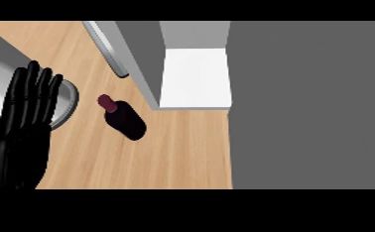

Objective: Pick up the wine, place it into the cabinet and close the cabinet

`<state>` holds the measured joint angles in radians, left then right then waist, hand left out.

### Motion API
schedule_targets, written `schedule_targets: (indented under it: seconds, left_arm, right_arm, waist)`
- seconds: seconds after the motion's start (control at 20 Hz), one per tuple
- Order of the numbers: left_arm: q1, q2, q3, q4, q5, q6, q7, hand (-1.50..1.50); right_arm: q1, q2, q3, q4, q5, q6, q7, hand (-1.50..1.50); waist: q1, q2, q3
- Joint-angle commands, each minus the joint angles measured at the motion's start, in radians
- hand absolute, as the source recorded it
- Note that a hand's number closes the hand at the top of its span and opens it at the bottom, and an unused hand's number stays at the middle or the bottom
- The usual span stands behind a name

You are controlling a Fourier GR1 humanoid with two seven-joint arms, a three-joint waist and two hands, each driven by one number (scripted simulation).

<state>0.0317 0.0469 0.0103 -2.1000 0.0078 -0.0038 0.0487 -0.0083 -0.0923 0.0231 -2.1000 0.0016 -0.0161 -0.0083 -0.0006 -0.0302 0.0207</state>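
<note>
We see the wine (123,118) standing upright on the wooden tabletop (183,151), its red-capped neck pointing up, just in front of the open cabinet (195,77). The cabinet door (110,47) stands swung outward to the left, so the white floor of the cabinet is free to receive the bottle. Our left robot hand (29,112) rests at the left edge, fingers straight and apart, holding nothing; beside it sits the rim of a grey sink (67,102).

The pick-up has not begun, we judge. To do it well, we would close around the dark body of the bottle rather than the narrow neck, across its long axis, since a standing bottle may tip.

Our right robot hand is nowhere in view. The cabinet's upper interior and hinge are cut off, and the grey area at right tells us nothing.
</note>
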Motion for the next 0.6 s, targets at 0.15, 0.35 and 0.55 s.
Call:
schedule_targets:
  seconds: [0.15, 0.35, 0.55]
  left_arm:
    - [-0.235, 0.009, 0.051, 0.175, -0.162, 0.119, -0.032, -1.5]
    - [-0.245, -0.045, 0.029, 0.247, 0.075, 0.247, 0.068, -1.5]
    - [-0.397, -0.046, 0.012, 0.352, 0.092, 0.319, 0.115, -1.5]
  right_arm:
    - [0.093, -0.005, 0.001, -0.12, 0.004, 0.012, -0.003, -1.5]
    - [0.138, -0.059, 0.066, -0.084, -0.17, 0.175, 0.092, -1.5]
    - [0.132, -0.069, 0.064, -0.124, -0.192, 0.167, 0.17, -1.5]
  waist:
    - [-0.018, 0.031, -0.02]
    - [-0.034, 0.036, -0.022]
    - [-0.015, 0.032, -0.021]
